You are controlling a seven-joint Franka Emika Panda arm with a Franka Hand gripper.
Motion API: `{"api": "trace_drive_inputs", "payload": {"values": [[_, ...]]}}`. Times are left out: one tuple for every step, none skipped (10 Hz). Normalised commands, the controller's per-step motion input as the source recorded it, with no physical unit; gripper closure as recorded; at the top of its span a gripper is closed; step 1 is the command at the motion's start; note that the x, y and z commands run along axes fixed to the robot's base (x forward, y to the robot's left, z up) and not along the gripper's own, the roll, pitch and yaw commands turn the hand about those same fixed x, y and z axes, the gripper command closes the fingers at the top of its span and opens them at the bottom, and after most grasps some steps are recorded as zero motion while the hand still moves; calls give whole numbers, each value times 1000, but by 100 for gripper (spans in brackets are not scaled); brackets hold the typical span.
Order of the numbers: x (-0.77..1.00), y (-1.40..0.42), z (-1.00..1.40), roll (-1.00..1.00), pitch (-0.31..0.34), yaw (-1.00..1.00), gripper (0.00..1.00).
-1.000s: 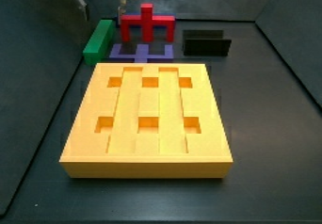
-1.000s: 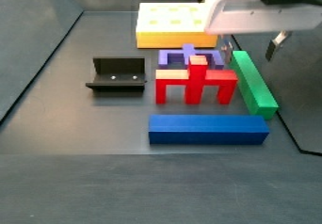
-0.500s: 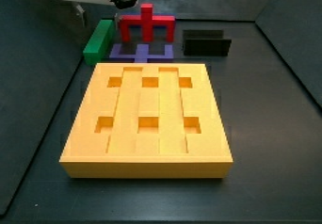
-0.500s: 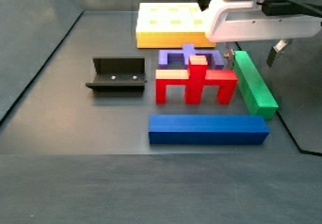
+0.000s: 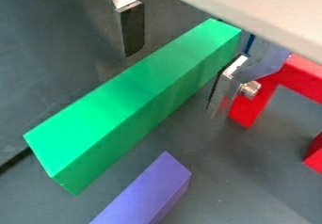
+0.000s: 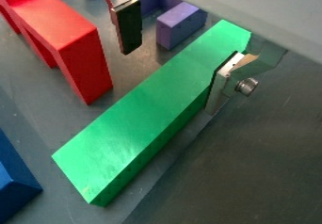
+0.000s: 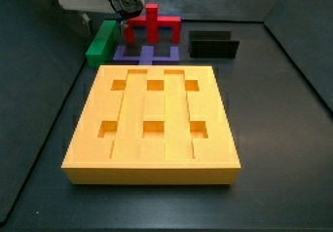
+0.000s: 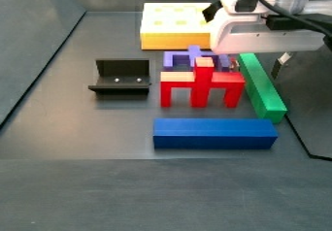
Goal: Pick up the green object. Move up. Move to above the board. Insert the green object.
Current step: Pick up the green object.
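Nearest in a side view, the board [image 7: 154, 124] fills the front of the dark tabletop [image 7: 279, 119], its six square holes holding nothing and its lengthwise grooves bare. Behind it the purple flat piece [image 7: 146, 54] lies on the tabletop with the red cross-shaped piece [image 7: 152, 23] standing over it, and the fixture [image 7: 215, 44] sits off to one side of them. On the opposite side of the red piece, the green object [image 7: 100, 41] lies flat on the tabletop, running away from the board's far corner. Above its middle hangs the pincer [image 7: 115, 12], under its pale housing.

From the opposite side view, a blue bar [image 8: 215, 133] lies closest, then the red cross-shaped piece [image 8: 203, 83] and the fixture [image 8: 120, 77], with the green object [image 8: 262, 83] stretching back beside the red piece and the board [image 8: 176, 25] farthest away. The pincer [image 8: 263, 60] is down at the green object's middle.

Both wrist views show the pincer [image 5: 176, 60] open and straddling the green object [image 5: 132, 105]: one of its fingers [image 5: 131, 26] stands clear off one long side, while the finger on the opposite side [image 6: 224, 80] is just beside the bar's edge; whether it touches I cannot tell. The bar lies flat, not lifted.
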Motion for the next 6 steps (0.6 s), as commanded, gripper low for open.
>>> {"api": "trace_drive_inputs", "payload": {"values": [[14, 63, -169, 141, 1, 0, 0], [0, 40, -180, 123, 0, 0, 0], [-17, 3, -154, 84, 0, 0, 0], [0, 17, -160, 69, 0, 0, 0], [0, 0, -114, 50, 0, 0, 0], [-17, 0, 0, 0, -6, 0, 0]]}}
